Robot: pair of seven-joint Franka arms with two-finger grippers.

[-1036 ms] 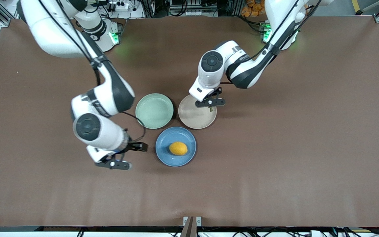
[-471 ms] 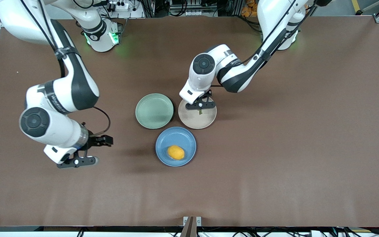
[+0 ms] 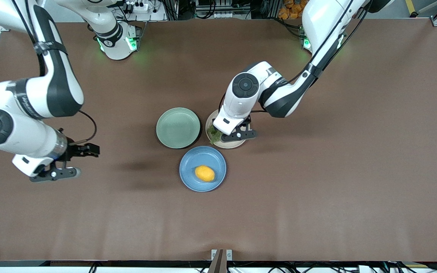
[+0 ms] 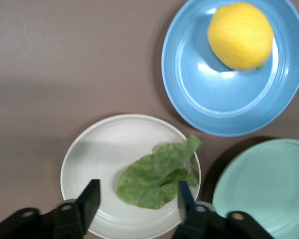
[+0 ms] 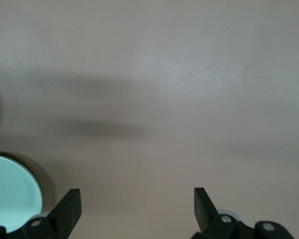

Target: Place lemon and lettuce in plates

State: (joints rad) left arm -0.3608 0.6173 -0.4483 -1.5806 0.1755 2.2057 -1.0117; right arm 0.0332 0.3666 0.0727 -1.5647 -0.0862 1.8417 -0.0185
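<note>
The yellow lemon (image 3: 205, 173) lies in the blue plate (image 3: 188, 167), which is the plate nearest the front camera. The crinkled green lettuce (image 3: 214, 133) rests flat in the beige plate (image 3: 229, 144). My left gripper (image 3: 236, 135) hovers well above that plate. In the left wrist view the left gripper (image 4: 137, 199) is open, its fingers either side of the lettuce (image 4: 157, 174) without touching it, and the lemon (image 4: 240, 35) shows in the blue plate (image 4: 199, 99). My right gripper (image 3: 55, 173) is open over bare table toward the right arm's end, nothing between its fingers (image 5: 70, 206).
A pale mint-green plate (image 3: 178, 127) sits beside the beige plate, toward the right arm's end, and holds nothing. The three plates cluster at the table's middle. Brown table surface spreads all around them.
My left gripper has opened and the lettuce now lies loose in the beige plate. The right arm has swung away from the blue plate toward its own end of the table.
</note>
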